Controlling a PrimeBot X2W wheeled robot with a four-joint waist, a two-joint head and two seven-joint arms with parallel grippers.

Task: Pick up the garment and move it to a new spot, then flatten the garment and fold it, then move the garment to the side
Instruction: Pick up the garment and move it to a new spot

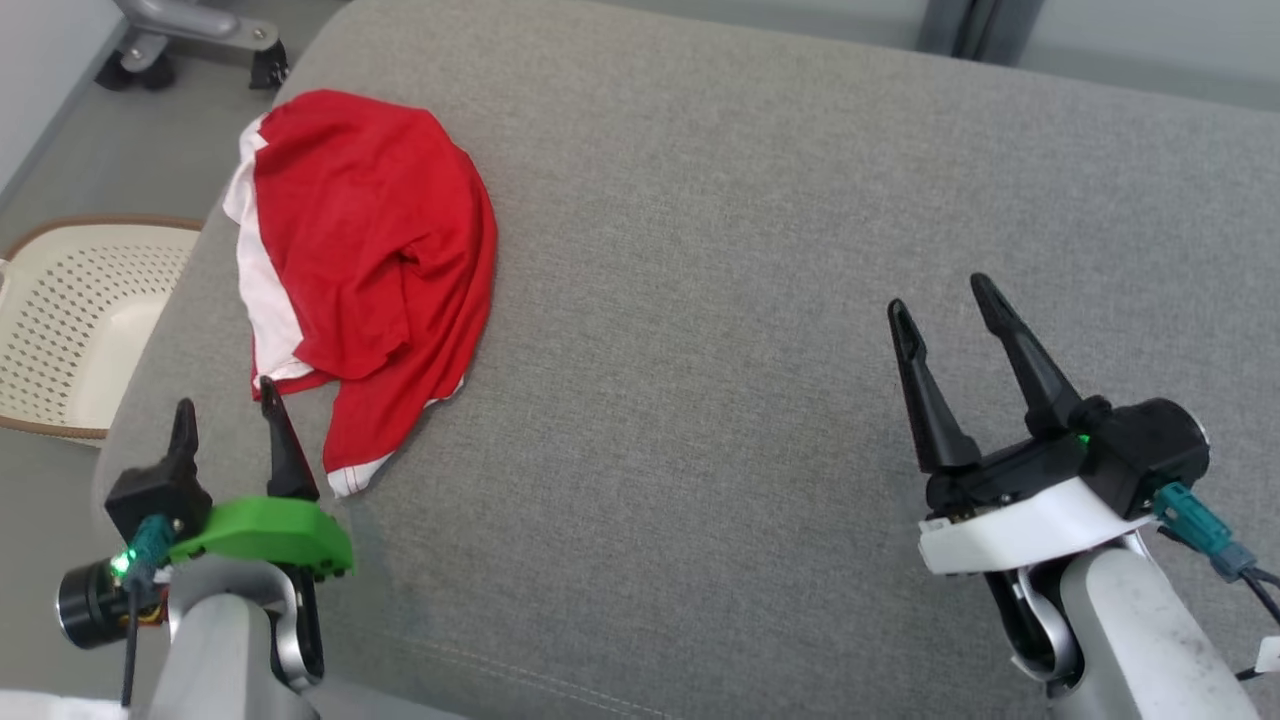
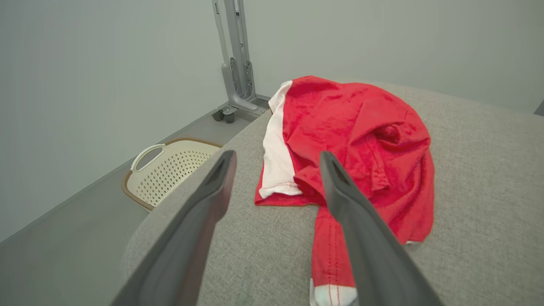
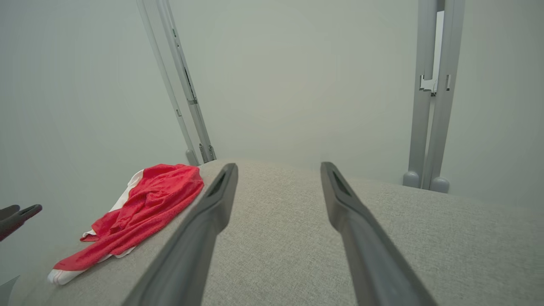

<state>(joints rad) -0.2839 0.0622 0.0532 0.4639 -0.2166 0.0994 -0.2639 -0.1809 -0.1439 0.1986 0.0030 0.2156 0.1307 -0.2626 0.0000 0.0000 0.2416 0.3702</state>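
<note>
The garment (image 1: 370, 250) is a red piece with white panels, lying crumpled on the left part of the grey cushioned surface (image 1: 760, 250). In the left wrist view the garment (image 2: 352, 144) lies just beyond my fingertips, and in the right wrist view the garment (image 3: 144, 208) sits far to the left. My left gripper (image 1: 227, 400) hovers open at the near left corner, just short of the garment's near hem, holding nothing. My right gripper (image 1: 938, 298) stands open and empty over bare fabric at the near right, well away from the garment.
A cream perforated basket (image 1: 80, 320) with a brown rim sits on the floor left of the surface; the basket (image 2: 170, 174) also appears in the left wrist view. A grey metal frame on castors (image 1: 190, 35) stands at the far left. More uprights (image 3: 429, 97) rise behind.
</note>
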